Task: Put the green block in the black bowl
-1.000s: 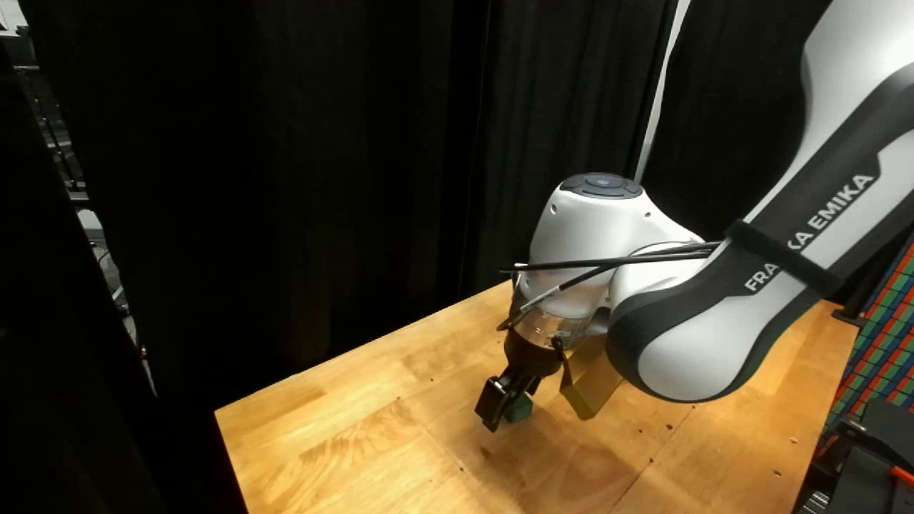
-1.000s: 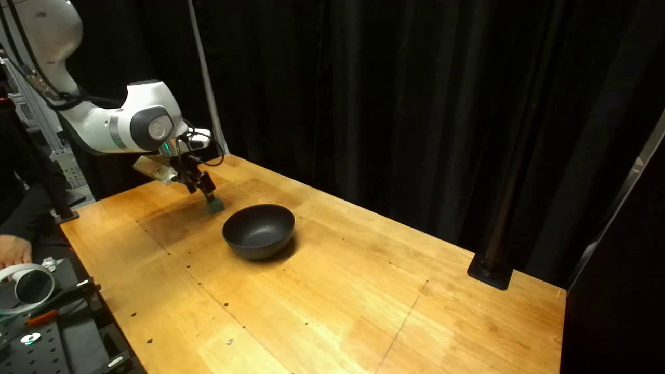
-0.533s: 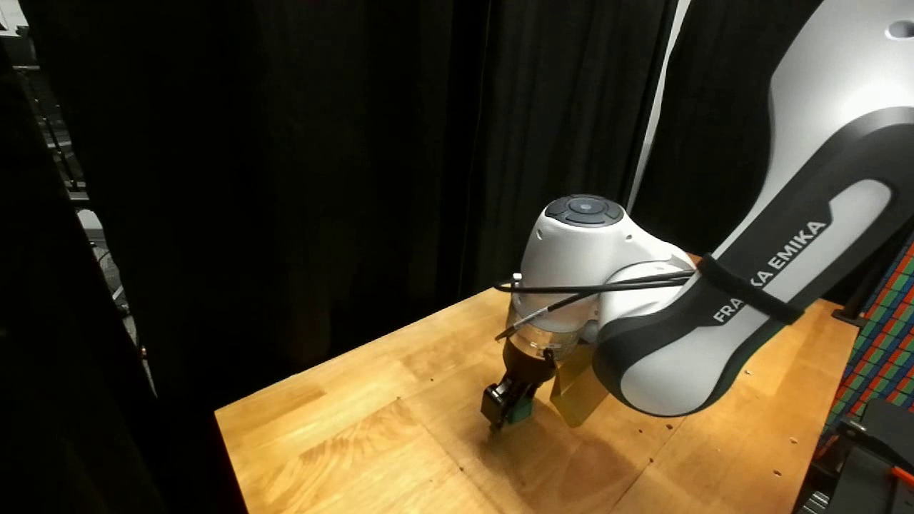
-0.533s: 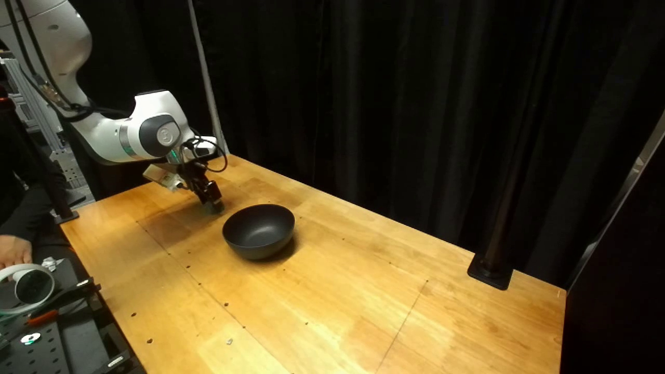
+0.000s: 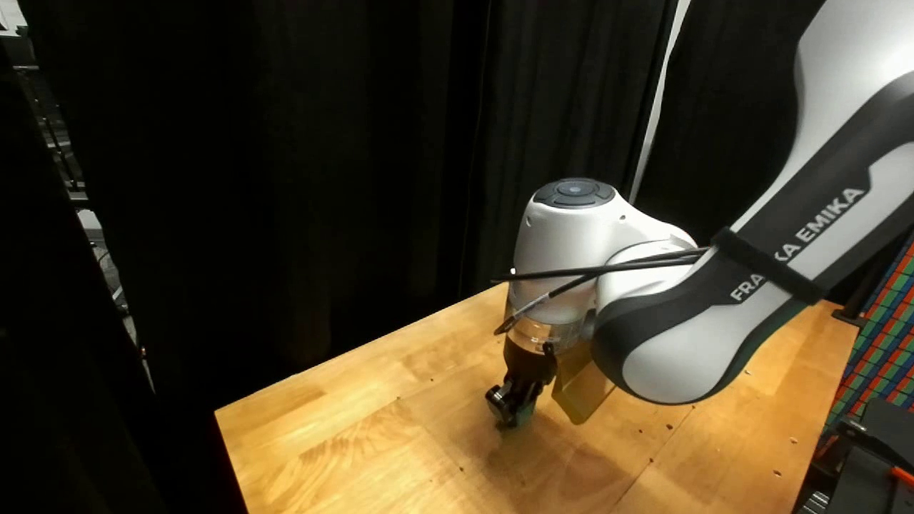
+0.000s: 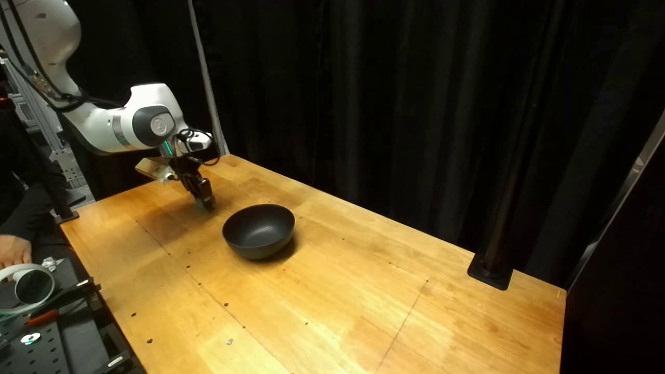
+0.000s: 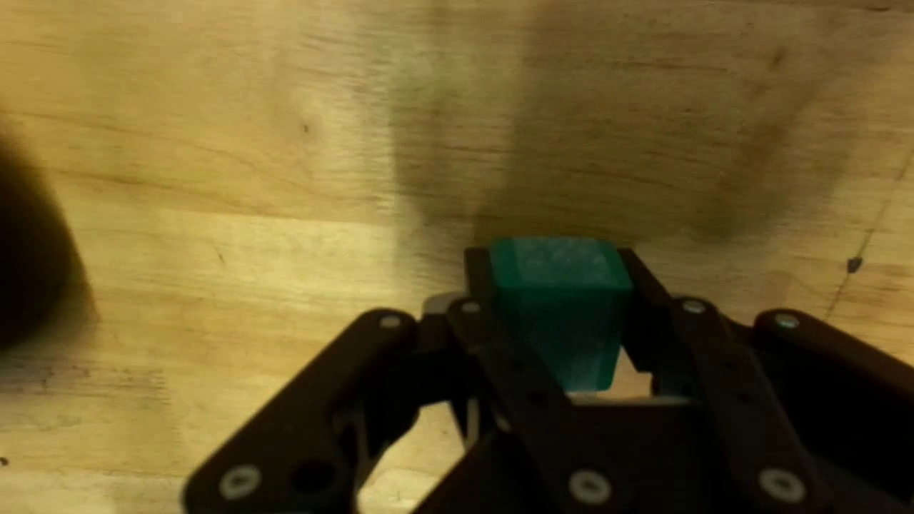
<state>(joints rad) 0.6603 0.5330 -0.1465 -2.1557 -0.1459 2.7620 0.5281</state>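
The green block [image 7: 564, 321] sits between the two fingers of my gripper [image 7: 561, 275] in the wrist view, and both fingers press against its sides. In an exterior view the gripper [image 6: 206, 201] points down low over the wooden table, its fingers covering most of the block. A sliver of the green block [image 5: 528, 415] shows behind the gripper [image 5: 510, 420] in an exterior view. Whether it touches the table I cannot tell. The black bowl [image 6: 258, 231] stands upright close to the gripper, nothing visible inside. Its dark edge [image 7: 28, 257] shows at the wrist view's left.
The wooden table [image 6: 332, 291] carries a black post foot [image 6: 490, 271] at its far corner and a tiny pale scrap [image 6: 229, 341]. A person's hand [image 6: 14, 250] and a white ring-shaped device [image 6: 34, 286] are beside the table. Black curtains [image 6: 395, 104] hang behind.
The gripper went down around the green block, then its fingers closed on it. Since half a second ago the arm has risen slightly, shifting block and gripper a little. The bowl has stayed put.
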